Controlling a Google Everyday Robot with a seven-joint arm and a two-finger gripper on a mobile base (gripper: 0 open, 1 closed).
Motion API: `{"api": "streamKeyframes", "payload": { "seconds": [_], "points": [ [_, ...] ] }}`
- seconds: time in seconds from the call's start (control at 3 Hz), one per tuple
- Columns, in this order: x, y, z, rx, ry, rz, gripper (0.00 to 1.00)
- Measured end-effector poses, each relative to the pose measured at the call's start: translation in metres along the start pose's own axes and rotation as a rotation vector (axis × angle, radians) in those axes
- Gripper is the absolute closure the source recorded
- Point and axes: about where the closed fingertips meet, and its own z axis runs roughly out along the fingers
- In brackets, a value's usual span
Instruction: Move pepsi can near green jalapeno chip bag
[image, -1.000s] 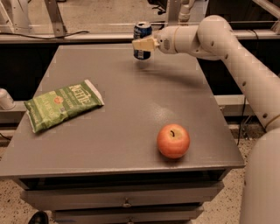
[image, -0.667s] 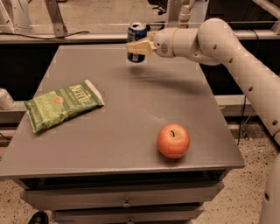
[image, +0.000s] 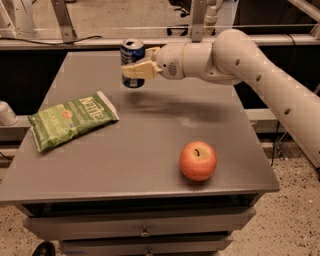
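The dark blue pepsi can (image: 132, 54) with a silver top is held upright in the air above the back of the grey table (image: 150, 150). My gripper (image: 136, 69) is shut on the can, its pale fingers (image: 141, 69) wrapped around the can's middle, the white arm reaching in from the right. The green jalapeno chip bag (image: 73, 120) lies flat on the table's left side, with white lettering facing up. The can is apart from the bag, up and to the right of it.
A red-orange apple (image: 198, 160) sits near the table's front right edge. A white cylindrical object (image: 6, 114) stands off the table's left edge. Metal frame legs (image: 60, 20) and rails run behind the table. Drawers (image: 145, 227) are under the tabletop.
The arm has carried the pepsi can to the left and a little toward the front, closer to the chip bag. The bag and the apple have not moved.
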Motion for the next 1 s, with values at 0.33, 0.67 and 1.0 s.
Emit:
{"api": "streamKeyframes", "payload": {
  "seconds": [0.33, 0.67, 1.0],
  "points": [
    [0.0, 0.0, 0.0, 0.0, 0.0, 0.0, 1.0],
    [0.007, -0.007, 0.001, 0.009, 0.021, 0.004, 1.0],
    [0.024, 0.001, 0.002, 0.008, 0.045, 0.025, 1.0]
  ]
}}
